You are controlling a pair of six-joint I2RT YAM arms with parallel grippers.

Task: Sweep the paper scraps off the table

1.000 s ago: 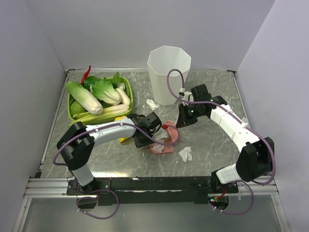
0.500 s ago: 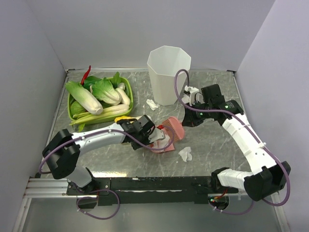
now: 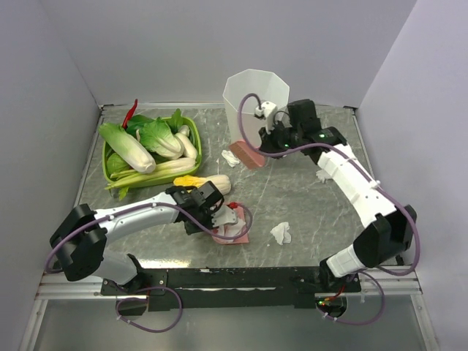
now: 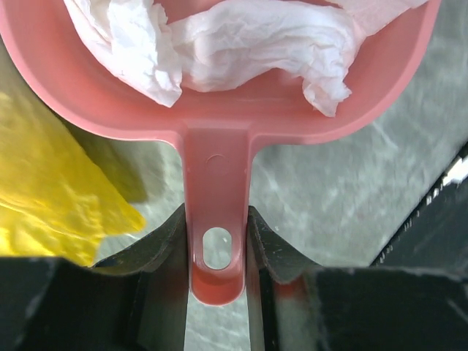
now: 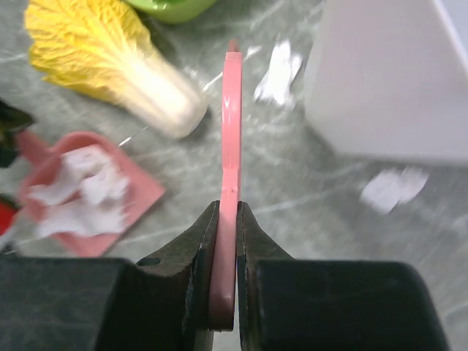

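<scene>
Left claw [image 4: 217, 219] grips the dustpan [image 4: 219, 110], paper scraps [image 4: 248, 36] inside, handle toward it; right claw [image 5: 228, 208] pinches perhaps a brush [image 5: 232, 124].

White paper scraps [image 3: 280, 232], grey white-veined table [image 3: 314, 205] — pink dustpan [image 4: 216, 172], pink sweeper [image 5: 232, 146]

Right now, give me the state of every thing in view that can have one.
Left gripper, fingers shut on the dustpan by its handle.
Right gripper, fingers shut on the pink sweeping tool.
Dustpan, loaded with paper scraps.
Loose scraps, lying on the table.
Bin, upright, open-topped.
Green tray, full of cabbages.
Yellow-leaf cabbage, lying on the table.
</scene>
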